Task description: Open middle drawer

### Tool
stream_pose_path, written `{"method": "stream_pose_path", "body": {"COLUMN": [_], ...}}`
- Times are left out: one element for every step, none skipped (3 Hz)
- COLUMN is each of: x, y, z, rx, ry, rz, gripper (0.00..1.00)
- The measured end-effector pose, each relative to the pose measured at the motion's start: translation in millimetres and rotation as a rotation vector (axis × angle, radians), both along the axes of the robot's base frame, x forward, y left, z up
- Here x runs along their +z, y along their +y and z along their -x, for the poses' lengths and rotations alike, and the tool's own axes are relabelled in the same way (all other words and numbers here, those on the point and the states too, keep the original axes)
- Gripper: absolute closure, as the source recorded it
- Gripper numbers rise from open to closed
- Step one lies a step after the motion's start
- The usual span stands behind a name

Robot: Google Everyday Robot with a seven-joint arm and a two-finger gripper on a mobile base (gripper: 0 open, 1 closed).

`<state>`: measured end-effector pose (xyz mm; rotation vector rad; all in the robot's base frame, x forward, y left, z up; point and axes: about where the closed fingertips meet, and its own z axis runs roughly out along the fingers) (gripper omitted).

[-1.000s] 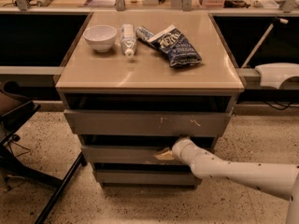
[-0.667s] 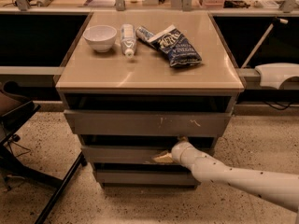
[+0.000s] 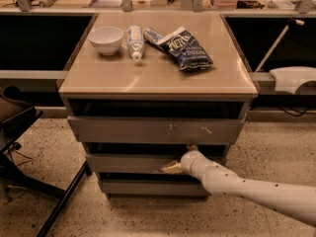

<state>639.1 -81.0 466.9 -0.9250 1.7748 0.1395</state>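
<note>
Tool (image 3: 174, 167) at the front of the middle drawer (image 3: 128, 163), low in the cabinet between the scratched upper drawer (image 3: 148, 130) and the narrow bottom drawer (image 3: 148, 187); jaws open. Set at the top edge, beside the dark gap, presumably because the plain front offers no handle. Bowl (image 3: 105, 38), tube (image 3: 135, 42) and snack bag (image 3: 185, 48) lying on the worktop (image 3: 148, 80), well above the pull.

White, dark-speckled segmented arm (image 3: 256, 194); tan-tipped gripper (image 3: 178, 159) at the middle drawer (image 3: 129, 163)
</note>
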Motion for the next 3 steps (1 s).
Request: {"method": "stream_pose_path", "body": {"x": [-14,-25,-42], "y": [-4,-7,-11], "z": [-5,-8,-15], "rx": [-0.008,0.008,-0.014], "ry": [0.047,0.084,0.138], "rz": [0.055,0.215,0.248], "gripper": [0.0,0.0,0.0]}}
